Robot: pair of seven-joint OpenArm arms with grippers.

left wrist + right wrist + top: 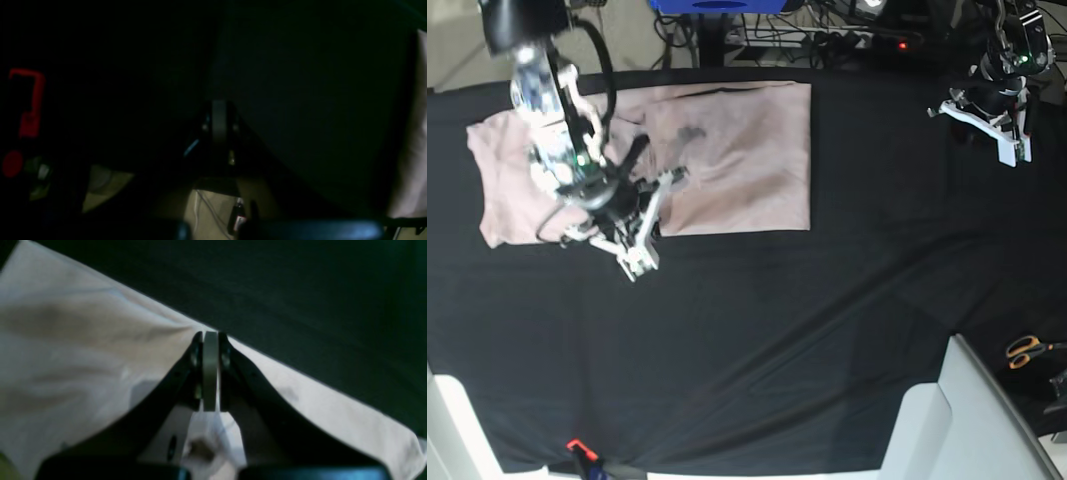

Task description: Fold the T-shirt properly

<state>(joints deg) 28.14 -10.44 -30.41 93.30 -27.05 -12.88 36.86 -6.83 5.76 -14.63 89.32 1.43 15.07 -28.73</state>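
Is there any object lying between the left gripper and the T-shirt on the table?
Nothing visible: only bare black tablecloth lies between the left gripper and the T-shirt.

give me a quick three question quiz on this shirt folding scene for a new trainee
1. True or false: the right gripper is shut at the near edge of the T-shirt.
2. Which arm is parked away from the shirt, at the far corner of the black tablecloth? A) left B) right
3. Fill in: the orange-handled ______ lie near the table's edge.

Key: 1 true; 2 A, the left gripper is shut and holds nothing; 3 scissors.
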